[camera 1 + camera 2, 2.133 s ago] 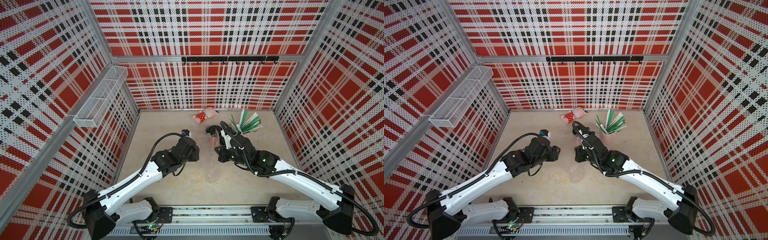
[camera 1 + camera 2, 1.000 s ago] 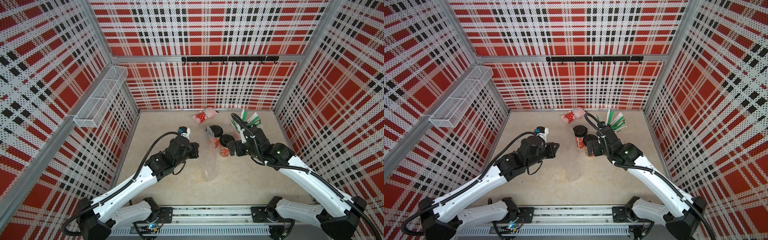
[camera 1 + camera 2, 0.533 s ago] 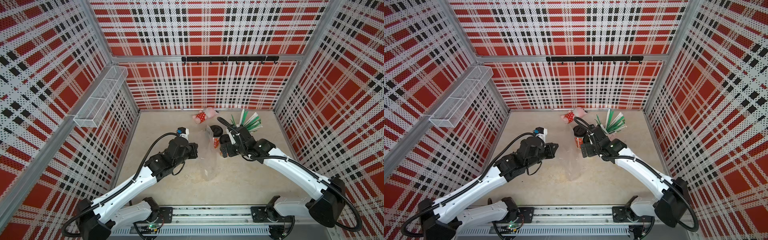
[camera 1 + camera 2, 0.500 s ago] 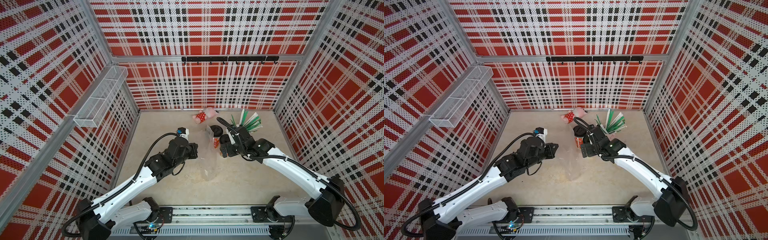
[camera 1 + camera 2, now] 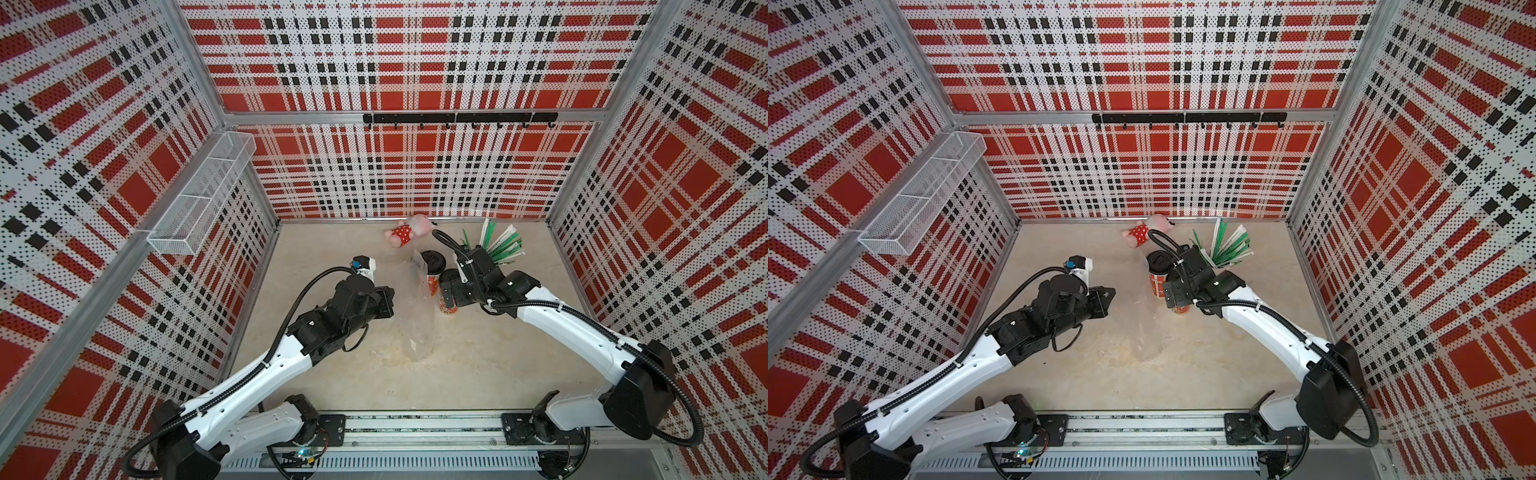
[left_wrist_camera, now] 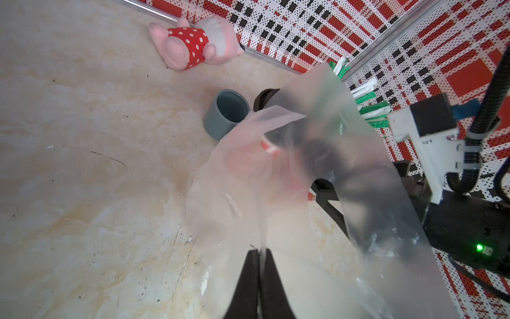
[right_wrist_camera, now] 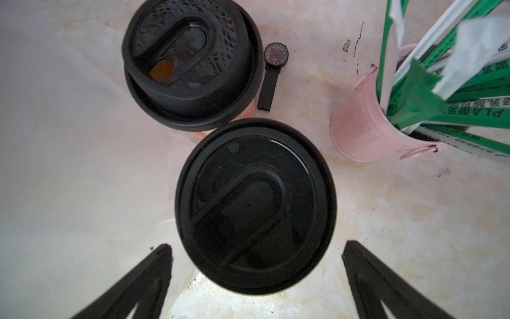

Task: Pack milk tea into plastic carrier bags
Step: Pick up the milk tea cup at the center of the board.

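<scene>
Milk tea here means two tall red paper cups with a white pattern and round black plastic lids: the farther cup (image 5: 433,281) and the nearer cup (image 5: 448,306). Both stand upright on the beige stone-look table (image 5: 332,382) toward the back, right beside each other. The thin, clear, crinkly plastic bag (image 5: 417,320) stands up just on the left arm's side of them. From the left wrist view the cups only show blurry through the film, so I honestly can't tell if either one is inside the bag. The left gripper (image 6: 259,252) has its jaws pressed together on a fold of the bag's film, holding it up off the table. The right gripper (image 7: 256,244) comes down over the nearer cup with its jaws spread wide, one finger on each side of the black lid with a visible gap both ways — not holding anything. Nearby stuff: a pink metal cup of green-and-white wrapped straws (image 7: 367,132) next to the cups, a black wristwatch (image 7: 271,71) lying flat by the farther cup, a short grey-blue cup (image 6: 226,116) behind the bag, and a pink plush toy in a red polka-dot outfit (image 5: 405,235) by the back wall.
</scene>
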Available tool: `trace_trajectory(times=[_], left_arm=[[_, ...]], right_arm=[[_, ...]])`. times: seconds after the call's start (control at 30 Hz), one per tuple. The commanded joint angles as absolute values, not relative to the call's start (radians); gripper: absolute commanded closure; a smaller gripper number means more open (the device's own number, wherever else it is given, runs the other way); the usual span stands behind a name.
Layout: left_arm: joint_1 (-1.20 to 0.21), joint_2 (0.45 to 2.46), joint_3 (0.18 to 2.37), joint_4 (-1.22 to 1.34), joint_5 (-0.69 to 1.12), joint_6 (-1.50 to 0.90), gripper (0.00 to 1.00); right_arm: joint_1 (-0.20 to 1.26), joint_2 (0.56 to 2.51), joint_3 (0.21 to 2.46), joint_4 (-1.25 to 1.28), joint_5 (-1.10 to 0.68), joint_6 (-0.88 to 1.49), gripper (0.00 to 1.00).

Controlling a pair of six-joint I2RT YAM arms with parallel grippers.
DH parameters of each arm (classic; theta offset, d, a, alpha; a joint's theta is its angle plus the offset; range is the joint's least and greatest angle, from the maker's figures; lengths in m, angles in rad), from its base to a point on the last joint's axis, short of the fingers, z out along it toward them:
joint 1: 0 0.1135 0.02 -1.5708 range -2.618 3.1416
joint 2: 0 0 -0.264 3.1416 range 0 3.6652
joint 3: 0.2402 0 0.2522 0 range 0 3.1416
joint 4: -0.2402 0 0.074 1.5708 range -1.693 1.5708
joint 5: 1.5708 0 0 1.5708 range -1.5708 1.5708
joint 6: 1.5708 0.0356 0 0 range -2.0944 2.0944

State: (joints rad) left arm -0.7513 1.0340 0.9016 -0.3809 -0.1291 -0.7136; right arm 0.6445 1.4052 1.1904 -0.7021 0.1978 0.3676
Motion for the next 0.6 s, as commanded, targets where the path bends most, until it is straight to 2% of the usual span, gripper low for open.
trace_trajectory(times=[0.0,0.57], left_arm=[[-0.741,1.020,0.890,-0.359,-0.114,-0.711,0.93],[-0.732,1.012,0.893,-0.359,-0.103,-0.707,0.93]], right_arm=[[0.634,1.430,1.231,-0.670,0.172,0.365,0.00],[0.614,1.548,1.280,-0.629,0.192,0.359,0.00]])
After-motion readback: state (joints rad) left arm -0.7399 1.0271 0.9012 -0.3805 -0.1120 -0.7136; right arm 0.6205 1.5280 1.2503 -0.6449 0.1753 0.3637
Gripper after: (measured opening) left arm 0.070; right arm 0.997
